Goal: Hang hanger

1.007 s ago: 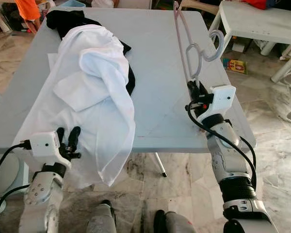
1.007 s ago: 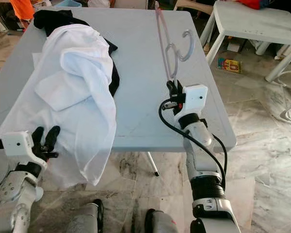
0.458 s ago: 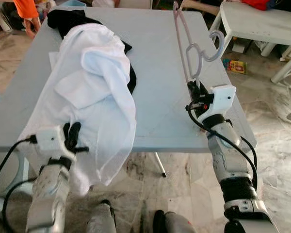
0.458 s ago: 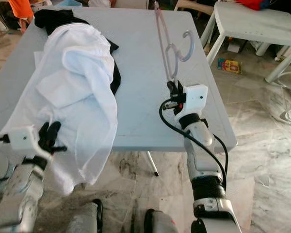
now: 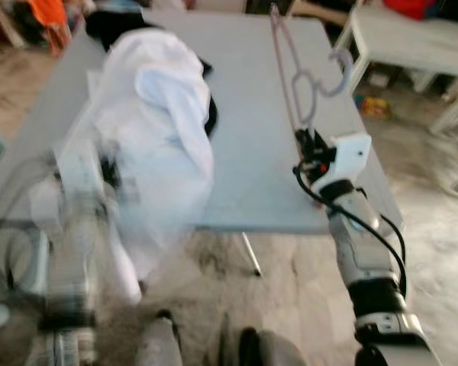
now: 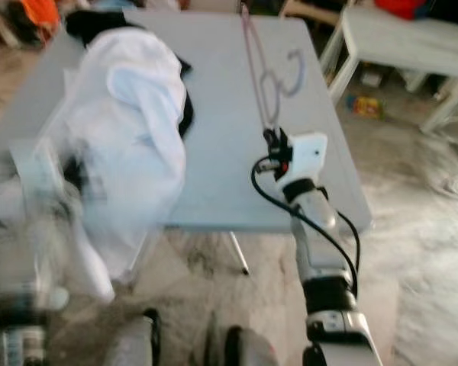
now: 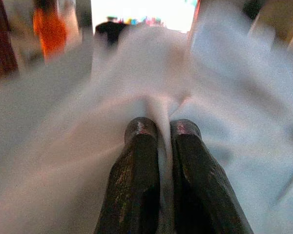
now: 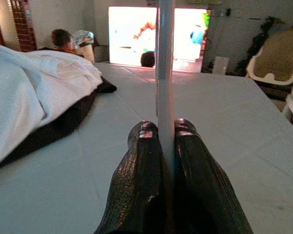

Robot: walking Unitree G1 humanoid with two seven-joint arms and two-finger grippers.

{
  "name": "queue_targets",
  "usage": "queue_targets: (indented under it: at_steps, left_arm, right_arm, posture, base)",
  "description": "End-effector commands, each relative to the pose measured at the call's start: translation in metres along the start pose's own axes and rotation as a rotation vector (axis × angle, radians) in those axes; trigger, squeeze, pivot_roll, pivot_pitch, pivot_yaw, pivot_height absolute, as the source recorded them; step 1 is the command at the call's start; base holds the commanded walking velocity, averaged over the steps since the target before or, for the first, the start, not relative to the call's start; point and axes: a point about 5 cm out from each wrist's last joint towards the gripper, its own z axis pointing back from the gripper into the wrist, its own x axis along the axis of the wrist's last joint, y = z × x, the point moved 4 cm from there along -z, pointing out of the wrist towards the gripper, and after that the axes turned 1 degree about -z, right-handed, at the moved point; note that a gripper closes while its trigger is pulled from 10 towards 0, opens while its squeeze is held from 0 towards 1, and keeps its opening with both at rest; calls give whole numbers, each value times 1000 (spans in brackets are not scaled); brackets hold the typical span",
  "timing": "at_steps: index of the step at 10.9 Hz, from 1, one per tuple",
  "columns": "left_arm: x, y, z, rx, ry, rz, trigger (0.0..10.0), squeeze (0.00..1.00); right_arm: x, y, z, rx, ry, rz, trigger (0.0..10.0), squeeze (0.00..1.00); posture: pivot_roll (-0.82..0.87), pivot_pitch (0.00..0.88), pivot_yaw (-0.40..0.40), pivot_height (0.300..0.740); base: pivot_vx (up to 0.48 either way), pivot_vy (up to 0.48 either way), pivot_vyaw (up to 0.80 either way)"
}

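**Hanger held upright, shirt pinched for dressing**

Over the grey table (image 5: 252, 152), the left eye view shows our right end effector (image 5: 305, 139) clamped on one end of the pale hanger (image 5: 294, 72). We hold it standing up with its hook turned to our right, probably so a garment can be fed onto it. Our left end effector (image 5: 99, 171) is a blur at the near left edge of the table, buried in the white shirt (image 5: 156, 114) that is heaped over a black garment (image 5: 208, 118).

From the right eye view the same layout reads: the hanger rises from the right end effector above the right side of the table, well apart from the shirt. A second white table (image 6: 412, 38) stands off to our right.

Along the left wrist view, our two fingers (image 7: 136, 170) are pressed together on a fold of white cloth, so we judge the shirt is being moved forward over the table.

Along the right wrist view, the fingers (image 8: 139, 175) close tight on the hanger's bar, which runs straight up between them; the grip looks firm enough to keep it vertical.
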Motion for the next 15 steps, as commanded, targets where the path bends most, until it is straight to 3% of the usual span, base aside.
queue_targets:
  at_steps: [1, 2, 4, 5, 6, 7, 8, 9, 10, 11, 13, 14, 15]
  left_arm:
    - [21, -7, -15, -20, -75, -22, 0, 0]
    - [68, -33, -43, -85, -208, -32, 0, 0]
    - [107, -47, -60, -121, -307, -37, 0, 0]
    - [141, -47, -71, -128, -396, -105, 0, 0]
    - [180, -22, -82, -29, -493, -233, 0, 0]
    - [193, 0, -84, 75, -535, -331, 0, 0]
    - [156, 26, -90, 147, -391, -418, 0, 0]
    - [114, 30, -92, 149, -226, -509, 0, 0]
    - [35, 38, -83, 98, 111, -529, 0, 0]
    - [13, 46, -74, 126, 174, -527, 10000, 1000]
    - [-31, 23, -61, -65, 310, -565, 10000, 1000]
    - [-31, 16, -61, -119, 309, -614, 10000, 1000]
    - [-8, 10, -68, -136, 161, -787, 10000, 1000]
  right_arm:
    - [-30, -2, 12, -20, 120, -42, 10000, 0]
    - [-30, -1, 11, -18, 118, -41, 10000, 0]
    - [-28, -2, 10, -22, 114, -40, 10000, 0]
    - [-27, -2, 11, -25, 110, -39, 10000, 0]
    - [-28, -3, 13, -32, 108, -40, 10000, 0]
    - [-28, -5, 15, -42, 109, -41, 10000, 0]
    - [-30, -3, 17, -45, 112, -46, 10000, 0]
    - [-30, -1, 18, -43, 111, -48, 10000, 0]
    - [-30, -1, 18, -42, 112, -51, 10000, 0]
    - [-30, -2, 18, -39, 115, -47, 10000, 0]
    - [-28, -4, 17, -39, 115, -43, 10000, 0]
    - [-28, -2, 16, -35, 114, -46, 10000, 0]
    - [-28, 1, 17, -31, 114, -48, 10000, 0]
  posture:
    - [44, 172, -45, 740]
    - [39, 168, -44, 740]
    - [28, 163, -40, 740]
    - [22, 162, -36, 740]
    - [16, 163, -27, 740]
    - [18, 163, -24, 740]
    - [15, 167, -22, 740]
    - [11, 171, -24, 740]
    - [10, 173, -27, 740]
    - [10, 176, -31, 740]
    - [10, 180, -37, 740]
    - [11, 180, -36, 740]
    - [9, 180, -36, 740]
  base:
    - [0, 0, 0]
    - [0, 0, 0]
    - [0, 0, 0]
    - [0, 0, 0]
    - [0, 0, 0]
    - [0, 0, 0]
    - [0, 0, 0]
    - [0, 0, 0]
    - [0, 0, 0]
    - [0, 0, 0]
    - [0, 0, 0]
    - [0, 0, 0]
    - [0, 0, 0]
